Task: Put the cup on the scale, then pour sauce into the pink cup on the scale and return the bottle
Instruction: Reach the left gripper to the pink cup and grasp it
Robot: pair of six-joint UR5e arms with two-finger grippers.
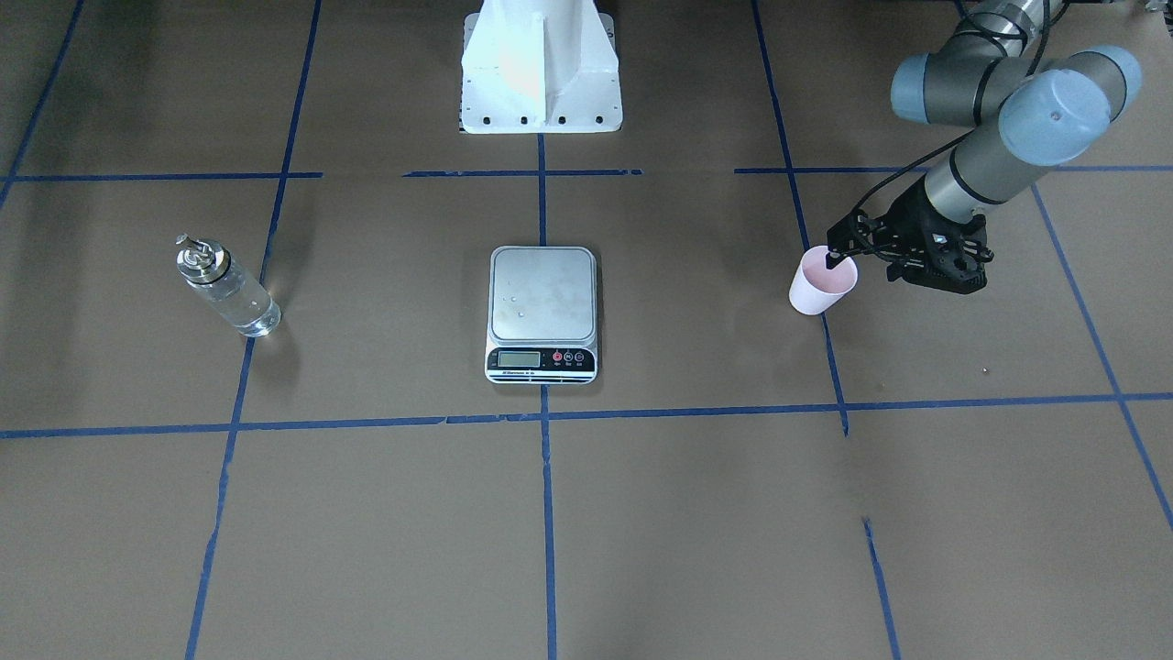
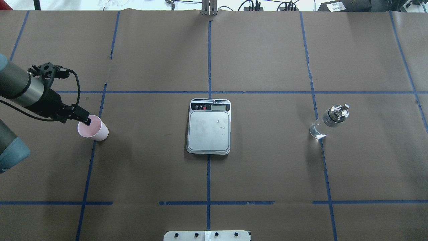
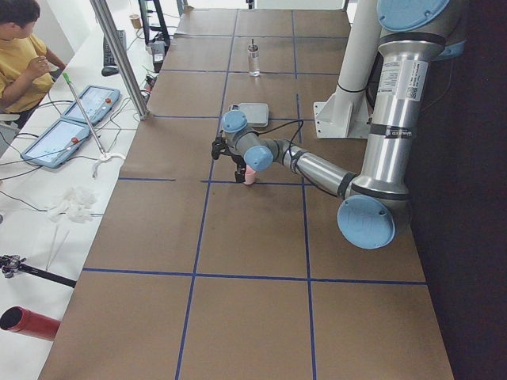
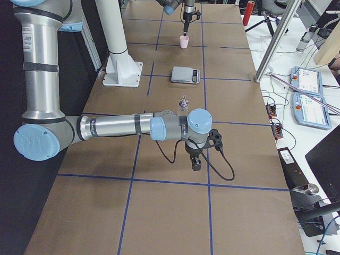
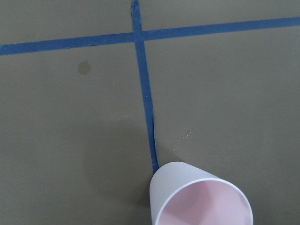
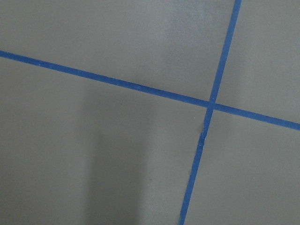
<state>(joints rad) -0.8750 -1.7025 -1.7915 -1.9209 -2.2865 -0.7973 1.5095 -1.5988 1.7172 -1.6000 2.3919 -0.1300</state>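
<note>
On the left side of the table (image 2: 267, 174), the pink cup (image 2: 93, 129) stands upright on the brown paper, right on a blue tape line (image 2: 87, 174) and well apart from the scale (image 2: 209, 130). The left gripper (image 2: 87, 121) reaches down at the cup's rim. One dark fingertip (image 1: 830, 260) dips just inside the mouth, but I cannot tell whether the fingers are clamped on the wall or only straddling it. The scale sits in the middle with its plate bare and its black display strip on the far edge from the robot. Far to the right, the bottle (image 2: 329, 122) stands on another tape line, silver cap up, with the clear sauce (image 2: 317, 131) faintly visible in the glass. The right gripper (image 4: 195, 166) hangs low over the table, to the right of the bottle and apart from it. It points down, and whether its fingers are apart or together cannot be told.
</note>
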